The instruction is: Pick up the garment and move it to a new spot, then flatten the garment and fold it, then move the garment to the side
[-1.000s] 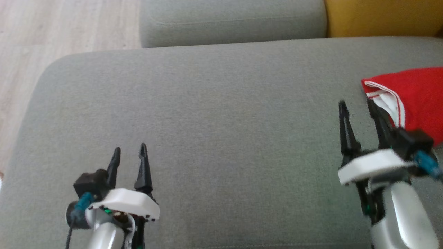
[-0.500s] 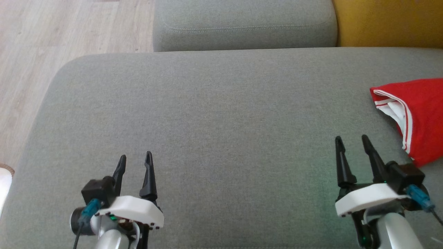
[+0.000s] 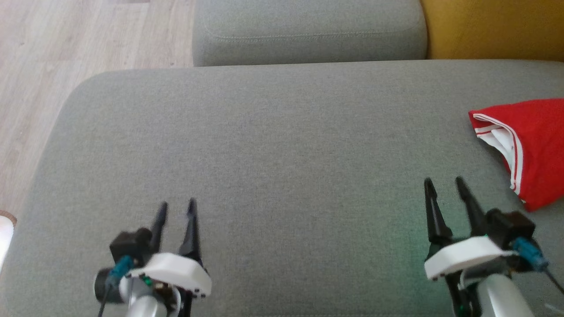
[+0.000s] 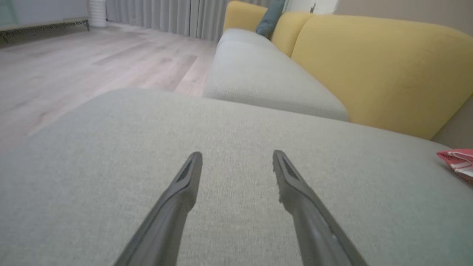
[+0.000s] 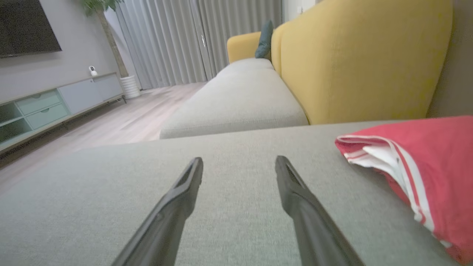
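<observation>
Garment lay folded at 3 o'clock on the sofa; left pincer and right pincer gaped empty, task looked basically done.

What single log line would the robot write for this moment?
red garment: lying at right end of grey cushion | left gripper: open, empty | right gripper: open, empty, near garment, not touching

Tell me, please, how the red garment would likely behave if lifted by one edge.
The folded red fabric garment with white trim lies in soft layers, so it would probably droop and unfold. It looks thin, likely light. On the textured grey cushion, pushing may bunch it.
</observation>
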You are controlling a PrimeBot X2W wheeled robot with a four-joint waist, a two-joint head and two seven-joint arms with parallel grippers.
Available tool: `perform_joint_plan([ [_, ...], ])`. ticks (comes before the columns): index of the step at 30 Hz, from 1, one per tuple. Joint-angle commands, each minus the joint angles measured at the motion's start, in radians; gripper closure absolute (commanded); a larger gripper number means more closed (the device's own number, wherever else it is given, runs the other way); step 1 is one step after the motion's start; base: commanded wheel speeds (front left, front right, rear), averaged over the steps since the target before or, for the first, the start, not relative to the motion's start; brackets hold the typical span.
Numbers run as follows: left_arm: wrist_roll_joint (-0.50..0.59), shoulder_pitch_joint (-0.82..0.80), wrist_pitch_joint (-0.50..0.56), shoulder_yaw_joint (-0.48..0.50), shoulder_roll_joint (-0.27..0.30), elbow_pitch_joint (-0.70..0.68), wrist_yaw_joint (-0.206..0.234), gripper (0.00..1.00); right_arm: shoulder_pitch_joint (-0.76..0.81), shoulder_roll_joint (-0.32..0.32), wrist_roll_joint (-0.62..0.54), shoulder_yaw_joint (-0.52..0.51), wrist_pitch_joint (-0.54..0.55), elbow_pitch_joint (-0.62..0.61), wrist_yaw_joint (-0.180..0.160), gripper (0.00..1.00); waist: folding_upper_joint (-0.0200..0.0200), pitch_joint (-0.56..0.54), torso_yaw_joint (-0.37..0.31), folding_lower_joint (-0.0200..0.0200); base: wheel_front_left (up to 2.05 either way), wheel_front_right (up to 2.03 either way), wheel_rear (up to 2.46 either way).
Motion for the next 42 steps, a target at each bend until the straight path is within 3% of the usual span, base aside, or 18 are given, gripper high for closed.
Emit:
perform_joint_plan([
  [1,-0.001,0.001,0.002,0.001,0.000,0.008,-0.001,1.00,0.000,0.000,0.002,0.000,0.000,0.008,0.000,1.00,0.0000,0.000,0.000,0.0001,0.00,0.00,0.00],
  [4,0.000,0.031,0.003,0.000,0.000,0.061,0.000,1.00,0.024,0.003,0.002,0.002,0.001,0.063,0.000,1.00,0.0000,0.000,0.000,0.0001,0.00,0.00,0.00],
  [42,-0.384,0.002,0.113,0.122,-0.007,0.030,-0.079,1.00,0.005,0.001,0.440,-0.041,0.086,0.027,0.002,1.00,0.0000,0.002,-0.007,0.0001,0.00,0.00,0.00],
])
